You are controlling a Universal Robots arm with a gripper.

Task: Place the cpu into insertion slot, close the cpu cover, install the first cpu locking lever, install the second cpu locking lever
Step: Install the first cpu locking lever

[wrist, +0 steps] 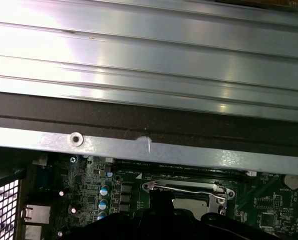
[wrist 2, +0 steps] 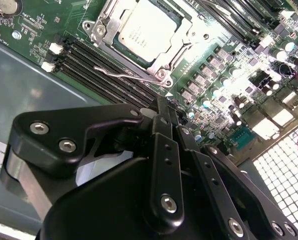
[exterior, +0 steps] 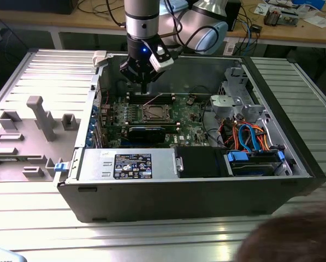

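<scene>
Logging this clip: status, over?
Gripper above memory slots, holding nothing. Cpu seated in insertion slot, cpu cover down. Both locking levers unlatched.

cpu [wrist 2: 143,27] – in socket (cover down)

A ribbed aluminium table surface [wrist: 149,55] lies beyond the dark wall of the computer case [wrist: 149,125], whose silver flange [wrist: 188,156] carries one screw [wrist: 76,139]. Inside the case lies the green motherboard [wrist: 89,185] with small capacitors [wrist: 104,191]. The insertion slot [wrist: 188,192] has a silver locking lever [wrist: 186,188] lying across its metal frame. A coin cell battery [wrist: 290,181] sits near the slot. A perforated metal grille [wrist: 3,205] and a port [wrist: 36,214] stand at the board's far end. The gripper's black body [wrist: 158,220] partly hides the slot.
</scene>
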